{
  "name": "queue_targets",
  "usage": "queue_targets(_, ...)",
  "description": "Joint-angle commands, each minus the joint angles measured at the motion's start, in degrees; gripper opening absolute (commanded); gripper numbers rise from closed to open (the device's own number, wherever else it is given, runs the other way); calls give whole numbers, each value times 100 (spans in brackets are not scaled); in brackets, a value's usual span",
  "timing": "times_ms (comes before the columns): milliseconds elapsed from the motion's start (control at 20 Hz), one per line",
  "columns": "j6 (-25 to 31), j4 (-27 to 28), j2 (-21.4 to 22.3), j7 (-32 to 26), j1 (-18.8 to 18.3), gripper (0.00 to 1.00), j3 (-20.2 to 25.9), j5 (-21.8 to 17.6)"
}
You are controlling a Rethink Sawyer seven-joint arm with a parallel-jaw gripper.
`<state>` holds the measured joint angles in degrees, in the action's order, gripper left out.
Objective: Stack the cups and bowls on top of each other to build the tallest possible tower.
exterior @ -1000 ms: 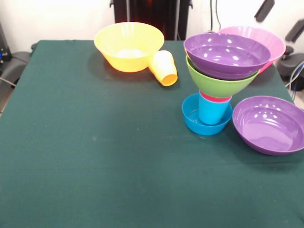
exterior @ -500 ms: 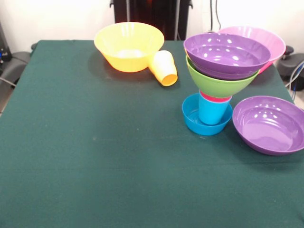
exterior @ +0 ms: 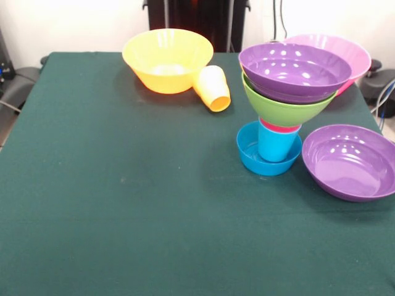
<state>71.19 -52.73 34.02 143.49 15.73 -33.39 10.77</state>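
A dark green cloth-covered table (exterior: pixel 123 203) carries glossy plastic cups and bowls. Right of centre stands the tower (exterior: pixel 281 105). Its lowest piece is a small shallow blue plastic bowl (exterior: pixel 250 157) resting on the cloth. Upright inside that bowl is a blue plastic cup (exterior: pixel 274 147), and a thin red rim of a red plastic cup (exterior: pixel 279 127) shows just above it. On the red cup sits a lime green plastic bowl (exterior: pixel 284 110), flaring wide, and nested in it is a wide shallow purple plastic bowl (exterior: pixel 295 71), tilted a little toward the camera.

Behind the tower, partly hidden by it, stands a large pink plastic bowl (exterior: pixel 352 52). Just to the right of the tower's base, a second wide purple plastic bowl (exterior: pixel 352 161) sits on the cloth by the table's right edge, near the blue bowl but apart from it.

At the far side, left of the tower, stands a large orange-yellow plastic bowl (exterior: pixel 166 58). A yellow-orange plastic cup (exterior: pixel 213 87) lies on its side touching that bowl's right wall, its mouth turned toward the camera.

No brand, label or writing can be read on any piece. The gripper does not show in the front view, so the state of its fingers cannot be told.
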Motion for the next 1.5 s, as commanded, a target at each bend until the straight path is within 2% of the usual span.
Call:
queue_targets(50, -599, -1242, 186, -1367, -324, 100, 980, -368)
queue_targets(600, -1675, -2251, 730, -2053, -881, 100, 1647, -660)
queue_targets(1150, -2829, -3183, 1122, -2247, -1406, 100, 2401, -972)
queue_targets(1500, -3591, -3860, 1424, -2435, -1910, 100, 3043, -1104)
